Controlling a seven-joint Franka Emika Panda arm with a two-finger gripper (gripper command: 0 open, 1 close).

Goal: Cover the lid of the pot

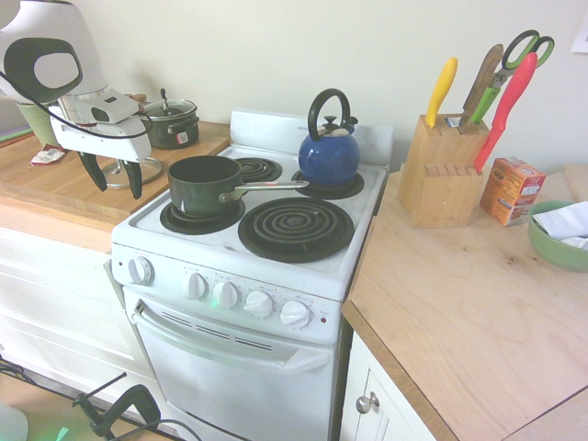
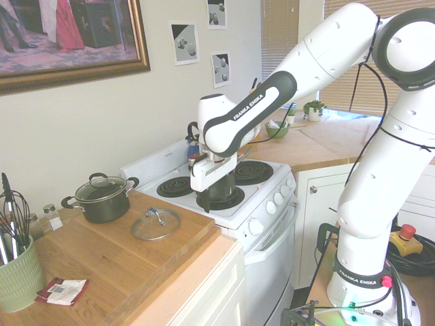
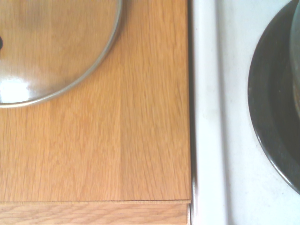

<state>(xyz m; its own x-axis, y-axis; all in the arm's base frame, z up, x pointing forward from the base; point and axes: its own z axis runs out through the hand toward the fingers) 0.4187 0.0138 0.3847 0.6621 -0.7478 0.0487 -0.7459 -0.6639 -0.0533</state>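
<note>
The round clear glass lid (image 2: 155,223) with its thin metal rim lies flat on the wooden counter (image 2: 115,261). In the first exterior view, the dark green saucepan (image 1: 204,183) with a long silver handle sits uncovered on the white stove (image 1: 248,276) at about three o'clock from the lid. The two-finger gripper (image 1: 114,175) hangs above the counter edge between them, fingers spread wide, holding nothing.

Bright, washed-out daylight from the blinds (image 2: 353,61) behind the arm; glare on the lid (image 3: 18,89); wrist view slightly soft, perhaps defocused.
</note>
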